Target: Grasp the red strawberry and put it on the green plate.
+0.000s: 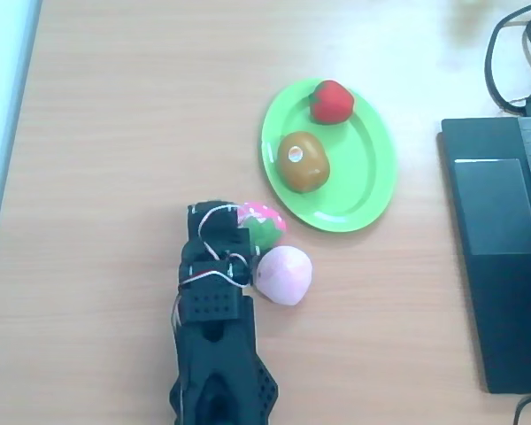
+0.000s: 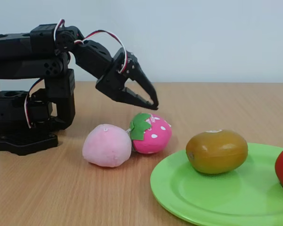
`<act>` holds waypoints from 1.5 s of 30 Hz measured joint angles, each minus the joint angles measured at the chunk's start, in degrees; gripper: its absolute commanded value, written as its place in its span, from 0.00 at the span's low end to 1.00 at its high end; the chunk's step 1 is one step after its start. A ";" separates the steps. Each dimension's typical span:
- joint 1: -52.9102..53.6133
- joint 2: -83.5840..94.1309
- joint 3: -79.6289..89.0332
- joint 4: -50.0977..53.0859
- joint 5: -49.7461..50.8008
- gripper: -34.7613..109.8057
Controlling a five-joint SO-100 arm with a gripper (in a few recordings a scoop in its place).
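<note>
Claw [image 2: 148, 101] hangs nearly closed, holding nothing, above the pink strawberry [image 2: 151, 133]
Red strawberry [image 1: 330, 100] already sits on the green plate [image 1: 363, 190]; I think nothing is left to move

From my overhead view the light is bright and washed, bleaching the table [image 1: 115, 133] toward its far edge, with only faint, soft shadows. My fixed view is evenly lit and slightly soft; the green plate [image 2: 198, 197] at the table's near right corner shows glossy highlights and blurs close up.
</note>
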 measured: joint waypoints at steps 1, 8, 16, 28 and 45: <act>-0.53 0.70 -0.26 2.46 -0.09 0.18; -0.18 2.29 -2.55 17.58 0.35 0.18; -0.88 2.46 -2.55 18.81 -0.09 0.19; -0.53 2.46 -2.55 18.81 -0.09 0.18; -0.53 2.46 -2.55 18.81 -0.09 0.18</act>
